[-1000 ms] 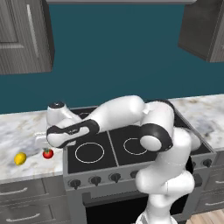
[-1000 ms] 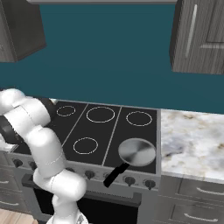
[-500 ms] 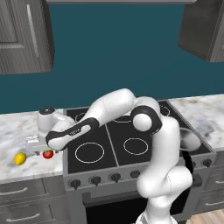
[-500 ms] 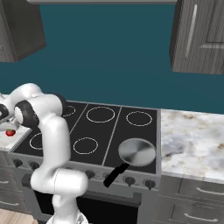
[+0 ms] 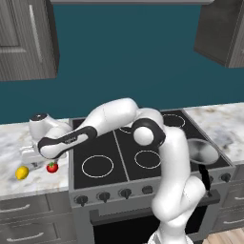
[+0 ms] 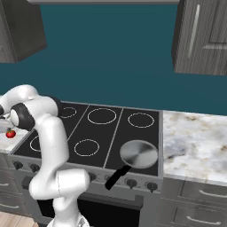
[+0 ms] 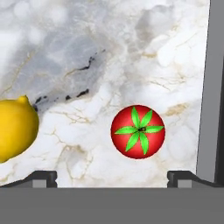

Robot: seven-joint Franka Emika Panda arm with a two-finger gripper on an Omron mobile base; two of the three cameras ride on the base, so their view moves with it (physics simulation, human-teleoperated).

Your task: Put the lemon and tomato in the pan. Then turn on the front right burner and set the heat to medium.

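We see a shiny round red tomato with a green star top, right of the yellow lemon. Our claw hangs wide open above, holding nothing.

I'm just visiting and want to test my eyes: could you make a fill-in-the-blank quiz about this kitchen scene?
1. The tomato lies on the marble ____.
2. The pan on the stove holds ____ fruit.
3. The end effector hovers with its jaws ____.
4. Beside the tomato lies a yellow ____.

Missing words: counter; no; open; lemon
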